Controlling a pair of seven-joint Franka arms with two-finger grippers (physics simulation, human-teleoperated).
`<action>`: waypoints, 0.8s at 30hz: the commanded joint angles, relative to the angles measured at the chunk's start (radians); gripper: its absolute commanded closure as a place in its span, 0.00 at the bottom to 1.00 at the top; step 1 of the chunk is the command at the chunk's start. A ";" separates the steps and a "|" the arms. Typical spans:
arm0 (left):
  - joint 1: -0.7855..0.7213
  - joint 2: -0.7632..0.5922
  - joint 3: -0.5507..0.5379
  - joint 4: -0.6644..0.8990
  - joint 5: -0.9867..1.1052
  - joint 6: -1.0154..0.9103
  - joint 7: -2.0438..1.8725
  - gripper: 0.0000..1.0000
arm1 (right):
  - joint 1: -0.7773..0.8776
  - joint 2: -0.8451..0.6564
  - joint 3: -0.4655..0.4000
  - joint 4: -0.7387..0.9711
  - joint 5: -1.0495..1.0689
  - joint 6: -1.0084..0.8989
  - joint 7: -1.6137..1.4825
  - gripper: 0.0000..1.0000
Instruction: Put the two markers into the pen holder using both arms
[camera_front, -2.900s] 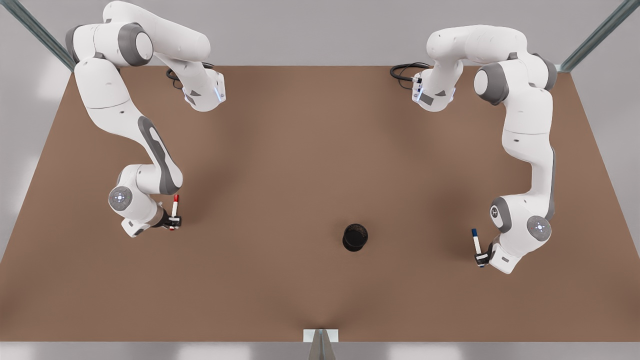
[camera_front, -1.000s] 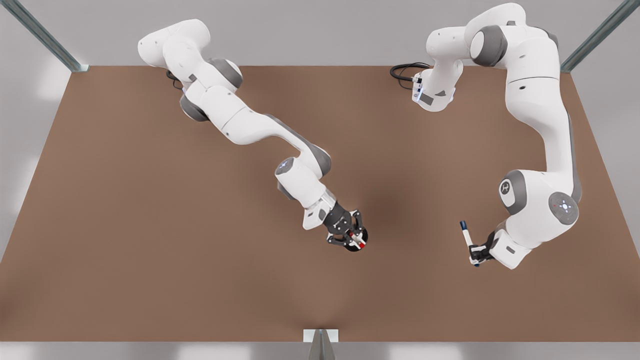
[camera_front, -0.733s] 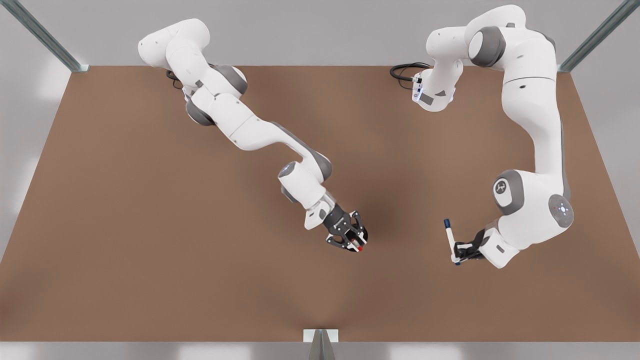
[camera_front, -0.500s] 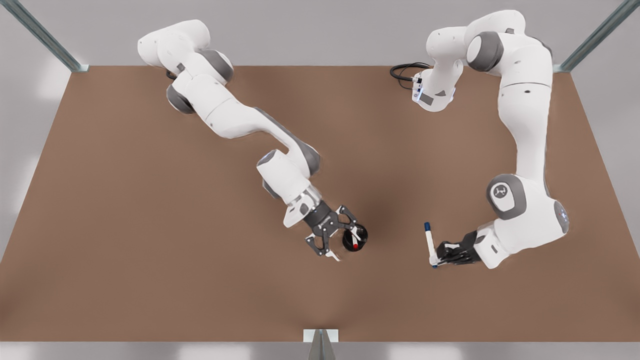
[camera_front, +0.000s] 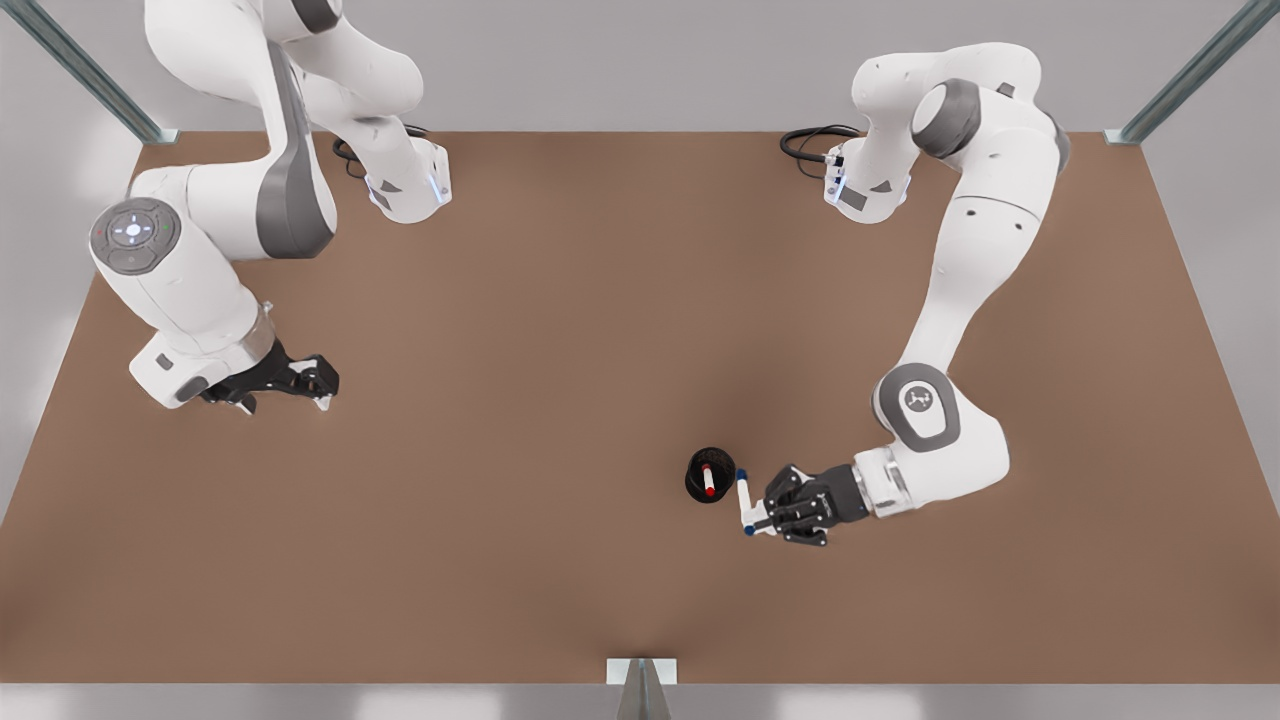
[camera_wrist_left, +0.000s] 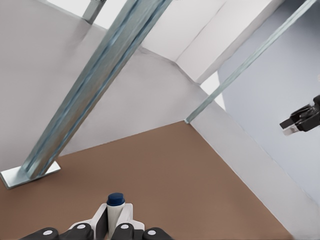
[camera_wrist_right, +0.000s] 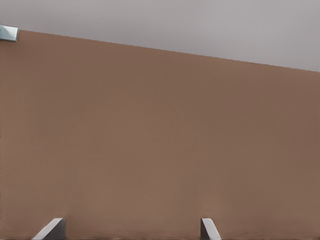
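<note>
Two white arms are reaching over a brown table (camera_front: 560, 300). The left gripper (camera_front: 757, 520) is clamping the blue-capped marker (camera_front: 743, 500), holding it just beside the black pen holder (camera_front: 692, 482). The red-capped marker (camera_front: 708, 481) is standing inside the holder. The right gripper (camera_front: 312, 385), fingers spread and empty, is waiting far off at the front view's left.
</note>
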 joint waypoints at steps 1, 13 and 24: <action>-0.010 -0.001 -0.002 -0.017 -0.076 0.033 0.763 0.79 | 0.009 -0.004 -0.001 -0.011 0.032 -0.121 0.055 0.00; -0.042 -0.012 0.000 -0.161 -0.146 0.107 0.851 0.79 | 0.002 0.016 0.013 0.070 0.072 -0.146 0.057 0.00; -0.041 -0.003 0.000 -0.244 -0.214 0.116 0.973 0.56 | 0.014 0.030 0.016 0.067 0.075 -0.144 0.066 0.00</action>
